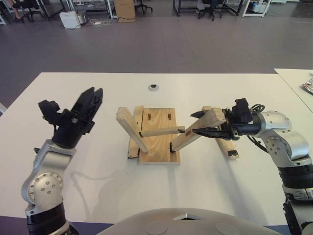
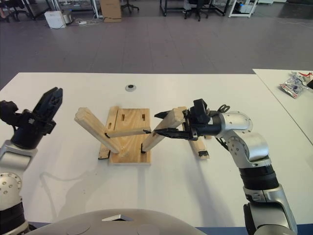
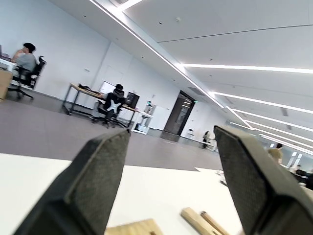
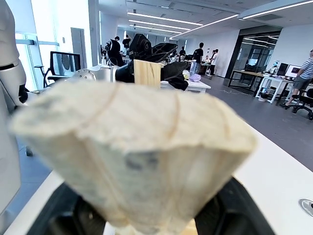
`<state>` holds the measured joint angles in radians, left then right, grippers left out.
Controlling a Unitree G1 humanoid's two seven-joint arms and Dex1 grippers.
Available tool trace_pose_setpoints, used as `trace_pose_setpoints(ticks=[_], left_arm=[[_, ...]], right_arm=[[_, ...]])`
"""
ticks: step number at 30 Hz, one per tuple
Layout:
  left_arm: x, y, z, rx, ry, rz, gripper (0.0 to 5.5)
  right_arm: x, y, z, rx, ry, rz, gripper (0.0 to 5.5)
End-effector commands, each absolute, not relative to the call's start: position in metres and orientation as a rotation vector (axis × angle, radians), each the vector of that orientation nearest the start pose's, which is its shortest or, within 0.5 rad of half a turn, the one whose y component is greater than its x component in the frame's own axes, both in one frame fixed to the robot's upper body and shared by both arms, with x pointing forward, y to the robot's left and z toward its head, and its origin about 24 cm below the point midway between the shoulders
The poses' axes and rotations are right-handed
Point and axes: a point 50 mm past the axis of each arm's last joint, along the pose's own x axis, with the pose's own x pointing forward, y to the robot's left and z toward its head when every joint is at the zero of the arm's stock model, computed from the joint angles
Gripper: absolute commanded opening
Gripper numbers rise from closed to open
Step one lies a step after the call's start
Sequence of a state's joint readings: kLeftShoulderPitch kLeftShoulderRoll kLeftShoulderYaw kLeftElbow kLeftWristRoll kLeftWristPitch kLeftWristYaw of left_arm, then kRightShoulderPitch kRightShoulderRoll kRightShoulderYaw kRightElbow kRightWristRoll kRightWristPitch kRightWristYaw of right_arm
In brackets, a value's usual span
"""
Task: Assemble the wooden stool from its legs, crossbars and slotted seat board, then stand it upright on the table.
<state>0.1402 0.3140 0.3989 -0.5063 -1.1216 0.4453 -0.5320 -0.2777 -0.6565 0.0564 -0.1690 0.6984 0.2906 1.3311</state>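
The slotted seat board (image 1: 159, 147) lies flat mid-table. Two legs stand tilted in it, forming a V: the left leg (image 1: 131, 128) leans left and the right leg (image 1: 195, 133) leans right. A thin crossbar (image 1: 161, 131) runs between them. My right gripper (image 1: 201, 123) is shut on the right leg near its upper end, and that end (image 4: 137, 147) looms close in the right wrist view. My left gripper (image 1: 91, 101) hangs raised to the left of the board, open, holding nothing, its pads (image 3: 100, 186) wide apart.
Loose wooden pieces lie beside the board: one (image 1: 226, 146) under my right forearm, others (image 1: 135, 122) along the board's left edge. A round grommet (image 1: 153, 87) sits in the table behind the board. A second table (image 2: 288, 98) with a packet (image 2: 293, 83) stands at right.
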Motion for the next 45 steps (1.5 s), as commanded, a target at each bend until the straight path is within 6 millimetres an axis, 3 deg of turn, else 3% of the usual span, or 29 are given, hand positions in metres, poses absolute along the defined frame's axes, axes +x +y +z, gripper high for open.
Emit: trace_pose_setpoints(ticks=[1, 6, 14, 23, 27, 31, 40, 41, 45], left_arm=[[0.192, 0.198, 0.137, -0.631, -0.255, -0.616, 3.14], [0.192, 0.191, 0.135, -0.643, -0.264, -0.608, 3.14], [0.191, 0.189, 0.134, -0.644, -0.285, -0.581, 3.14], [0.190, 0.184, 0.131, -0.648, -0.281, -0.584, 3.14], [0.190, 0.183, 0.129, -0.642, -0.271, -0.584, 3.14], [0.191, 0.178, 0.128, -0.650, -0.265, -0.596, 3.14], [0.194, 0.177, 0.128, -0.652, -0.268, -0.599, 3.14], [0.194, 0.178, 0.128, -0.651, -0.267, -0.599, 3.14], [0.195, 0.177, 0.126, -0.651, -0.260, -0.600, 3.14]], right_arm=[[0.252, -0.169, 0.138, -0.101, 0.073, 1.583, 2.06], [0.263, -0.169, 0.139, -0.112, 0.081, 1.588, 2.06], [0.278, -0.153, 0.137, -0.116, 0.118, 1.635, 2.06], [0.280, -0.135, 0.138, -0.153, 0.123, 1.688, 2.06], [0.277, -0.130, 0.119, -0.163, 0.189, 1.684, 2.06], [0.271, -0.125, 0.079, -0.168, 0.344, 1.630, 2.06], [0.285, -0.119, 0.106, -0.110, 0.326, 1.573, 2.06], [0.285, -0.120, 0.109, -0.101, 0.326, 1.579, 2.47], [0.291, -0.124, 0.119, -0.087, 0.279, 1.523, 3.20]])
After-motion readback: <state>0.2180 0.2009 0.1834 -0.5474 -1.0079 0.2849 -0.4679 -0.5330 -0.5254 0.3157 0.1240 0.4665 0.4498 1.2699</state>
